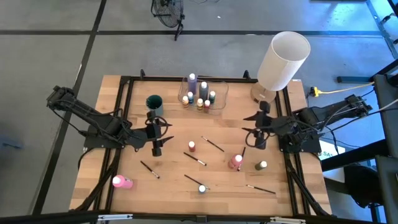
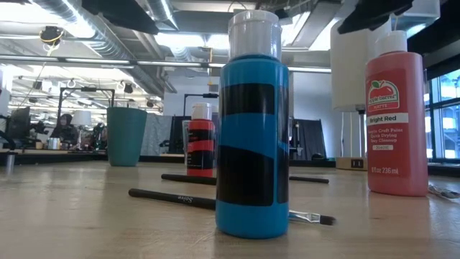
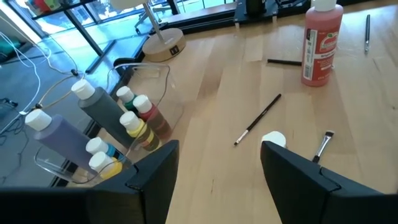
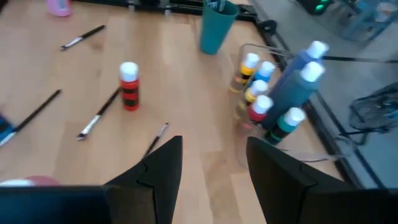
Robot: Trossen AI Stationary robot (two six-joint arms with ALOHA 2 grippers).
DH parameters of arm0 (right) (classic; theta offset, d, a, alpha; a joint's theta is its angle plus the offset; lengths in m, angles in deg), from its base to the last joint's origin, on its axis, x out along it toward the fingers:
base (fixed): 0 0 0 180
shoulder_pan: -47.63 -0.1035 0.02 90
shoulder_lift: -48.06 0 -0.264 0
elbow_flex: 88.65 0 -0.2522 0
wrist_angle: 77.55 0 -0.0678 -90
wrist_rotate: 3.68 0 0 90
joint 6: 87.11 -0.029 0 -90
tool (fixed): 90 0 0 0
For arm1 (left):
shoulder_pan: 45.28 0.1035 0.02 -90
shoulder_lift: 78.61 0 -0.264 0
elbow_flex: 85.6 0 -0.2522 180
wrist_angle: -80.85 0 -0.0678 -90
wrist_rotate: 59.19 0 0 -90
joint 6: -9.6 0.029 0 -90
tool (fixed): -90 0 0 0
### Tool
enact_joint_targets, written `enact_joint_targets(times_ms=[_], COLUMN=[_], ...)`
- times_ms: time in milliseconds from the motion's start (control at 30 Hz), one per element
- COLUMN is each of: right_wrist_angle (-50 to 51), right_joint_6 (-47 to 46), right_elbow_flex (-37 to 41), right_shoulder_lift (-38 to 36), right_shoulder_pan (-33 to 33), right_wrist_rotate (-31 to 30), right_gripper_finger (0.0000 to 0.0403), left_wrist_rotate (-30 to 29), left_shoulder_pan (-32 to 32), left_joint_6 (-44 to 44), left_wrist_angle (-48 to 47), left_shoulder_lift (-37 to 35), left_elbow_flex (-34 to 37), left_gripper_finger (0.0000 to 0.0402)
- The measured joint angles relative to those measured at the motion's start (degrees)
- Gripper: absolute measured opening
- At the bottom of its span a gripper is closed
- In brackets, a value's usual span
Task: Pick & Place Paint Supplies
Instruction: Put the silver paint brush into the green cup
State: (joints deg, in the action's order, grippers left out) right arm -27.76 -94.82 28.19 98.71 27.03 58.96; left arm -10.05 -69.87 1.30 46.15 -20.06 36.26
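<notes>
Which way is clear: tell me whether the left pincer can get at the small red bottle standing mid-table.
Probably yes. The left pincer is open and empty beside the small red bottle, with only bare table between them.

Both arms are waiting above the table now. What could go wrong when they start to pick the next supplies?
1. The small red bottle stands upright close to the left pincer, with a paintbrush right beside it; an off-centre approach may tip it.
2. The clear container is already crowded with bottles, so adding one may knock the others.
3. Flat brushes may slip from the right pincer.
</notes>
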Motion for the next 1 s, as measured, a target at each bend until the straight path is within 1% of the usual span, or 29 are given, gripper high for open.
enact_joint_targets(times_ms=[100, 167, 267, 333, 433, 467, 500, 667, 767, 1000], right_wrist_angle=[-0.26, -0.02, -0.04, -0.06, -0.02, 0.01, -0.02, -0.47, -0.53, -0.50], right_joint_6=[0.24, 0.26, 0.24, 0.24, 0.24, 0.24, 0.35, 2.51, 2.58, 2.60], right_elbow_flex=[0.00, 0.00, 0.00, 0.00, 0.00, 0.00, 0.00, 0.00, 0.00, 0.00], right_shoulder_lift=[0.00, 0.00, 0.00, 0.00, 0.00, 0.00, 0.00, 0.28, 0.91, 3.54], right_shoulder_pan=[0.00, -0.01, 0.00, 0.00, 0.00, 0.00, 0.00, 0.00, 0.00, 0.04], right_wrist_rotate=[3.68, 4.87, 4.94, 4.94, 4.94, 4.94, 4.93, 4.36, 2.32, 0.09], right_gripper_finger=[0.0180, 0.0180, 0.0180, 0.0180, 0.0181, 0.0181, 0.0181, 0.0181, 0.0181, 0.0180], left_wrist_rotate=[0.18, 0.95, 4.92, 9.39, 20.64, 23.81, 25.68, 29.03, 30.01, 30.36], left_shoulder_pan=[0.48, 0.82, 1.20, 1.41, 0.81, 0.36, -0.16, -3.38, -5.23, -8.85], left_joint_6=[0.44, 0.44, 1.12, 0.91, -0.05, 0.02, 0.03, 1.56, 3.33, 14.85], left_wrist_angle=[0.12, 0.12, 0.07, -0.78, -4.16, -4.54, -4.63, -4.82, -5.36, -7.65], left_shoulder_lift=[0.01, 0.18, 0.36, 0.58, 0.59, 0.59, 0.64, 0.87, 0.87, 1.22], left_elbow_flex=[0.00, 0.00, 0.00, 0.00, -0.29, -0.33, -0.33, -0.09, 1.22, 1.99], left_gripper_finger=[0.0223, 0.0223, 0.0223, 0.0223, 0.0223, 0.0223, 0.0223, 0.0223, 0.0223, 0.0223])
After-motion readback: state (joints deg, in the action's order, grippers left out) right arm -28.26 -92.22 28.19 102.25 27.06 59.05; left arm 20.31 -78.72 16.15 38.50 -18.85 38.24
